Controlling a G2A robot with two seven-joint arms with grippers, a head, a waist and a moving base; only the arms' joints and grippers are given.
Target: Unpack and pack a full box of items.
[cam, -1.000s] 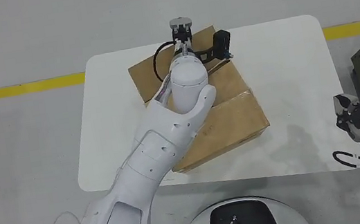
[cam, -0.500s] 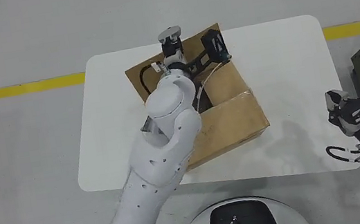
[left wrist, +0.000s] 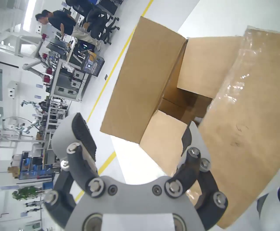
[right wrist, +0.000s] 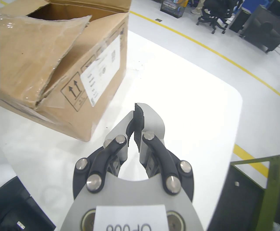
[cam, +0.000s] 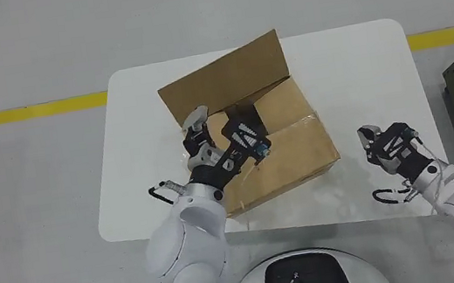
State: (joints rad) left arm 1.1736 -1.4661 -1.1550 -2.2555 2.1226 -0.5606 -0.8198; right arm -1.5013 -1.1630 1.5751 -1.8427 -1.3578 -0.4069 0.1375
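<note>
**A:** What takes up the most room?

**B:** The white tabletop [cam: 347,62], which spans the middle of the top view. The cardboard box [cam: 299,153] sits on it at the centre of the frame, turned at a slight angle to the edges.

**A:** Is the box open or closed?

**B:** It is half open. The far flap [cam: 227,80] stands up toward the upper middle of the frame. The near flap [cam: 289,114] lies over the opening, and its clear tape [right wrist: 54,24] is wrinkled and torn. The left wrist view shows a dark gap between the two, with smaller inner flaps folded down inside.

**A:** And the arms?

**B:** The left pincer [cam: 197,134] [left wrist: 132,131] is at the box's left end, just left of centre in the top view. Its fingers are spread wide and hold nothing. Whether one of them touches the cardboard cannot be told.

**A:** And the other one?

**B:** The right pincer [cam: 374,139] [right wrist: 137,118] is over bare tabletop at the right of the frame, apart from the box. Its pads are pressed together on nothing.

**A:** Anything smaller?

**B:** A white label [right wrist: 100,72] is on the side of the box that faces the right pincer.
</note>
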